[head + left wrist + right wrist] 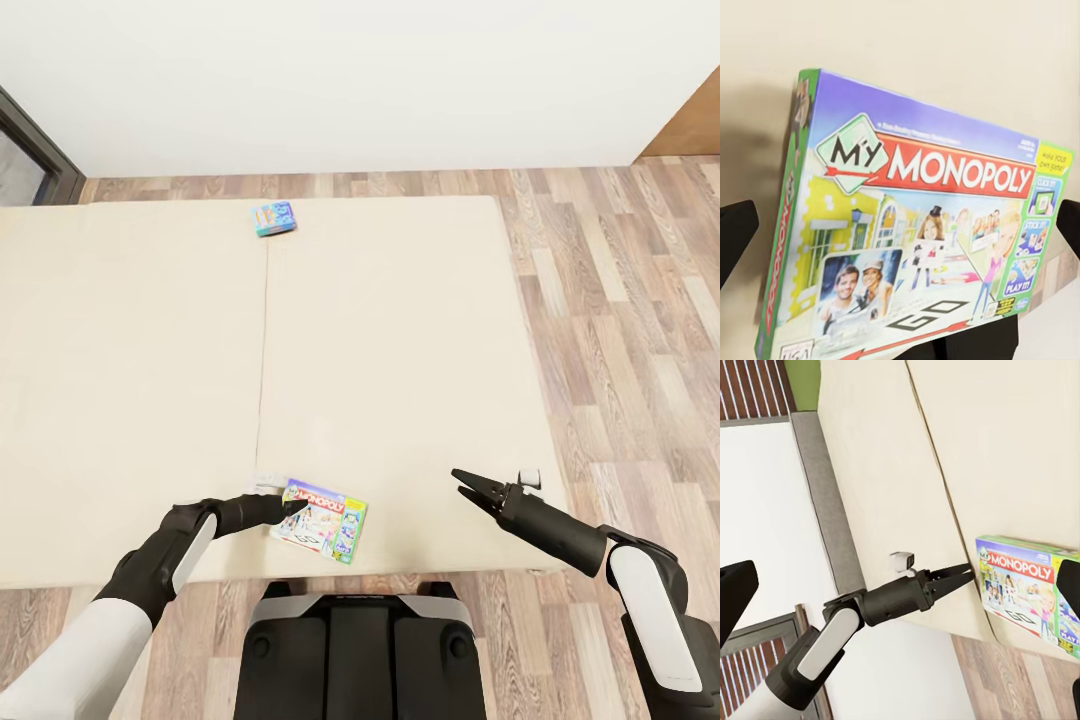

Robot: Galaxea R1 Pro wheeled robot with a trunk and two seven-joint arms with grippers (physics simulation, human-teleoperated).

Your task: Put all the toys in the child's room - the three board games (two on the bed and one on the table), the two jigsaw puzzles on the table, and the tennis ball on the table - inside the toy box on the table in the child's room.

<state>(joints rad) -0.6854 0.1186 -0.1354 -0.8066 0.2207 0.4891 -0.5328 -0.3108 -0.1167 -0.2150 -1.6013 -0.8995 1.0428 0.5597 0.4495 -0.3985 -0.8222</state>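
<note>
Across the head view, the bed [400, 350] takes up most of the frame, a cream-beige mattress with a seam running from its far edge to its near edge, set on a wood-plank floor [620, 300] below a white wall [350, 80].

Left arm [150, 575]: it reaches forward from the lower left, bent at the elbow, forearm running low over the near edge of the bed. The left gripper [296, 508] is at the near-left side of the Monopoly box [322, 520], its fingers slightly parted in the right wrist view, tips at the box's edge. Whether they touch or grasp the box cannot be told. In the left wrist view the printed lid [922, 240] appears close, with dark fingertips [735, 232] at either side of the frame.

Right arm [640, 590]: it is extended from the lower right, forearm angled toward the bed's centre, over the near-right corner. The right gripper [470, 486] hangs above the mattress with fingers spread apart and nothing between them, well apart from the Monopoly box.

Monopoly box: lies flat at the near edge of the bed, just right of the seam, turned askew to that edge.

Light-blue game box [274, 217]: lies flat near the far edge of the bed, just right of the seam.
</note>
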